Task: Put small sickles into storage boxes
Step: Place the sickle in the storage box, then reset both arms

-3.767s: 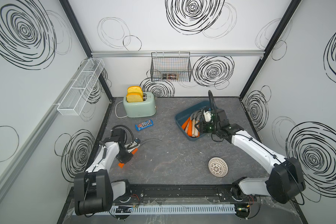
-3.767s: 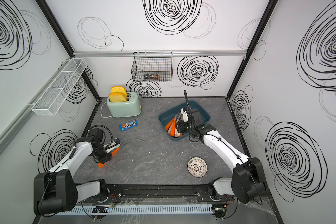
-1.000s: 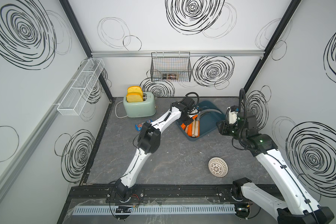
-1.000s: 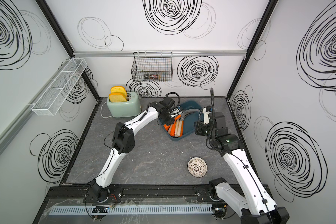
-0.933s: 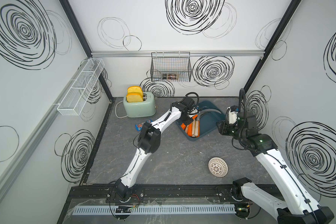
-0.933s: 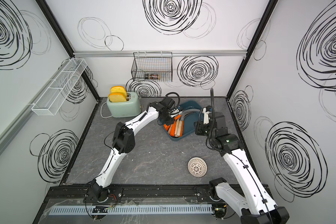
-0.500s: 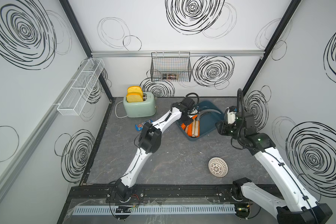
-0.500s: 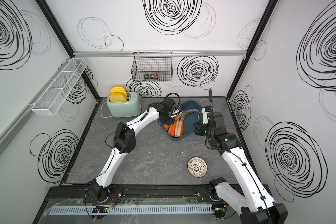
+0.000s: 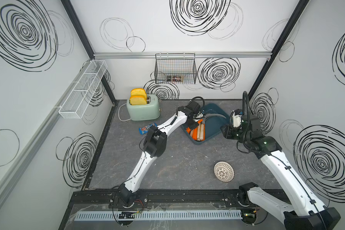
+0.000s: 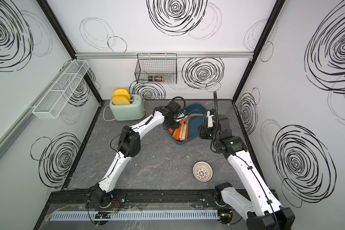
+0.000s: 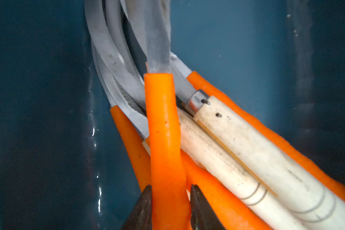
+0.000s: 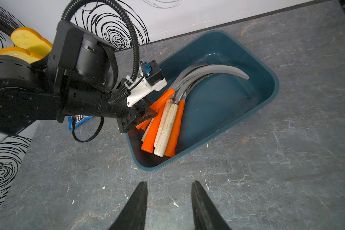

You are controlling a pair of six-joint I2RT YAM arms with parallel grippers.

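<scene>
A: Where are the small grey-bladed sickles (image 12: 167,123)?
B: Piled in the shallow dark teal plastic tray (image 12: 227,111), handles together.
A: The left gripper (image 11: 170,187)?
B: Flanking one orange handle (image 11: 163,139), jaws slightly parted, a sliver of gap on one side.
A: The right gripper (image 12: 168,186)?
B: Apart, empty, above the grey stone-look table (image 12: 267,179).

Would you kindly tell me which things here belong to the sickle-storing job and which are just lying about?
Job: sickles, tray.
Lying about: toaster, candy pack, wire basket, mesh shelf, bowl.
</scene>
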